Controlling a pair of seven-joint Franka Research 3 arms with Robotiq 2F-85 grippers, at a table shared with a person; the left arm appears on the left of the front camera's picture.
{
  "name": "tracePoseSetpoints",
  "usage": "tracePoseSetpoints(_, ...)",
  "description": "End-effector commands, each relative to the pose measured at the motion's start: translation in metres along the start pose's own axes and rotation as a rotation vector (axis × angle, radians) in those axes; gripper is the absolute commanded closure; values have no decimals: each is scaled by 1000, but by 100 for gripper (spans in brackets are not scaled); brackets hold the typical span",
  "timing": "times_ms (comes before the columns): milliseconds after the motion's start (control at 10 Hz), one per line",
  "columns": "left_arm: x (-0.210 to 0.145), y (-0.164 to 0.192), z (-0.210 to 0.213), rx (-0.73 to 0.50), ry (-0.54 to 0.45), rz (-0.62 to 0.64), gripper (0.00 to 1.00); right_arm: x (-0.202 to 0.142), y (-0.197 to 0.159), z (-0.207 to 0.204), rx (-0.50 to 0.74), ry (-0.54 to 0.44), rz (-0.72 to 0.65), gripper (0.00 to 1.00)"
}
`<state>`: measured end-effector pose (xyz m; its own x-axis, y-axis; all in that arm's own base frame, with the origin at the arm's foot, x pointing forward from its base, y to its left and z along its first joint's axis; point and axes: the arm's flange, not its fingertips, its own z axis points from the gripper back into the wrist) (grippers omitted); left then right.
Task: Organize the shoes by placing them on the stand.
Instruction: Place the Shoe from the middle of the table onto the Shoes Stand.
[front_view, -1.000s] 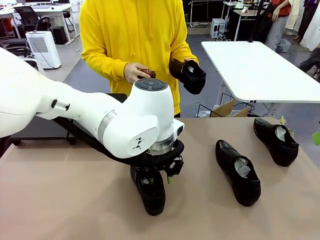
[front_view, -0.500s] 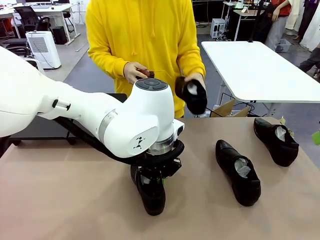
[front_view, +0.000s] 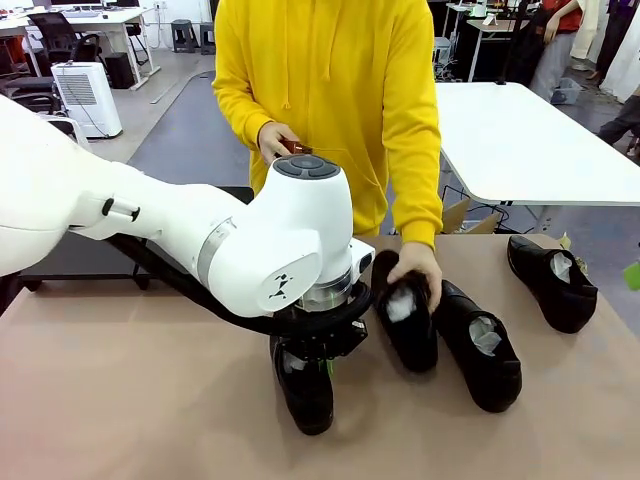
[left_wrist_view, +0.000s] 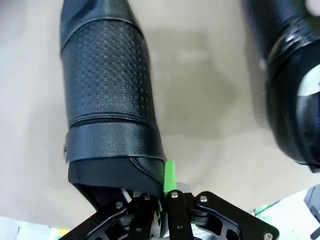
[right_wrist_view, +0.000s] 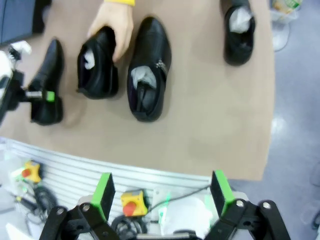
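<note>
Since a second ago the person's hand (front_view: 418, 262) has put a shoe (front_view: 405, 325) on the desk (front_view: 120, 400). The left claw (left_wrist_view: 162, 196) pinches the near shoe (front_view: 303, 392) at its heel, so lift it straight and slowly. The right claw (right_wrist_view: 162, 192) is spread.

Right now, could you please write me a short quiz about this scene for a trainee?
1. True or false: the left gripper is shut on the heel end of a shoe.
2. How many black shoes are on the table? A) two B) three C) four
3. Fill in: the jaws of the right gripper are ____.
Key: 1 true; 2 C; 3 open.
</note>
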<state>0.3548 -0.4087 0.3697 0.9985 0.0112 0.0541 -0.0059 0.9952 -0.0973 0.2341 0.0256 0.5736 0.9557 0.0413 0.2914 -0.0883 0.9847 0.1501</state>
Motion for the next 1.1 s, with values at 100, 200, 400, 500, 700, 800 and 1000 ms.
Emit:
tracePoseSetpoints(100,-30,30,52,-61,-62,-108,100,-53,33,29,67,241,164,0)
tracePoseSetpoints(200,-36,41,62,-65,-106,-171,100,-65,40,38,104,266,209,0)
tracePoseSetpoints(400,-37,87,96,-33,-159,-273,100,-68,48,45,100,277,238,0)
tracePoseSetpoints(500,-35,115,117,-21,-175,-284,100,-66,49,44,101,290,240,0)
tracePoseSetpoints(700,-36,166,153,77,-98,-390,100,-58,48,43,83,316,210,0)
tracePoseSetpoints(800,-37,179,161,39,-119,-361,100,-73,52,45,97,294,231,0)
tracePoseSetpoints(1000,-40,195,173,30,-117,-398,100,-73,52,45,97,294,231,0)
